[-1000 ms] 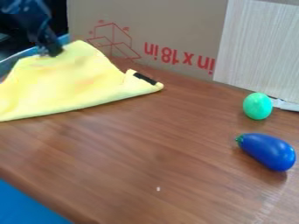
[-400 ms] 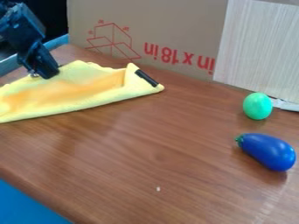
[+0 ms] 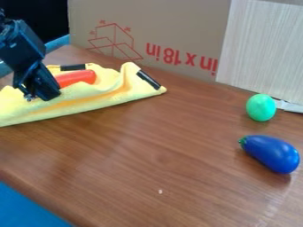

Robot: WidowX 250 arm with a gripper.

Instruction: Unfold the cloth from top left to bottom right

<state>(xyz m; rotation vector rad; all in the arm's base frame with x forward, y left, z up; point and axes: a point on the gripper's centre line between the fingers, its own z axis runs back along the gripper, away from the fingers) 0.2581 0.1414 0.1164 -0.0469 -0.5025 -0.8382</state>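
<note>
Camera view: at far left, the gripper (image 3: pixel 40 94) is hanging down with its tip against the near part of the yellow cloth (image 3: pixel 95 99); whether it is pinching fabric or standing open, I am not able to tell. Beside it, a smooth red-orange thing (image 3: pixel 75 78) is lying among the folds. Farther right, the cloth is ending in a corner by a dark strip (image 3: pixel 149 80), and a second dark strip (image 3: pixel 72 67) is showing on the far side. The fabric is looking light, soft and limp, so a pinch on one top-layer edge or corner is probably serving better than a deep grab, which is risking both layers or that slick thing. The arm (image 3: pixel 22 44) is hiding some cloth, the left edge is cutting off more, and overlapping folds are making the layers hard to separate by eye.
</note>
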